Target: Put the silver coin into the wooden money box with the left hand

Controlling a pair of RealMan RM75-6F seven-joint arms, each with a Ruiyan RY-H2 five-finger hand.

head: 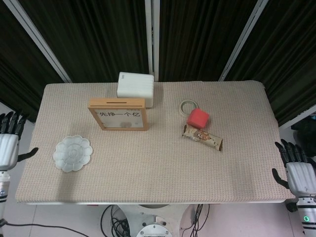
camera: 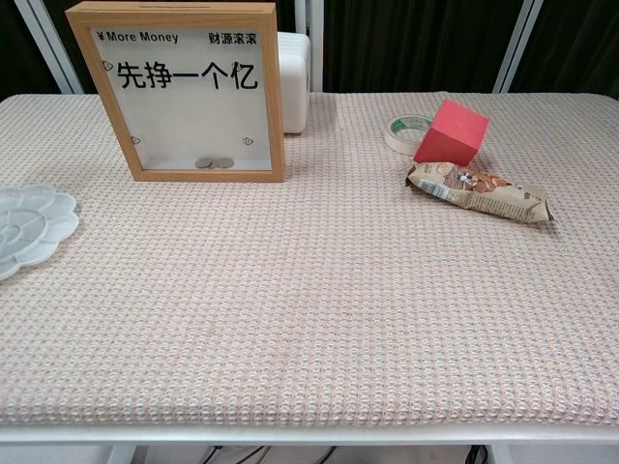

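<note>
Left hand empty with fingers spread, off the table's left edge, white flower-shaped palette near that edge, wooden money box upright toward the back-left corner, two silver coins lying on its floor behind the glass, right hand likewise empty, fingers apart, off the front-right corner.
</note>
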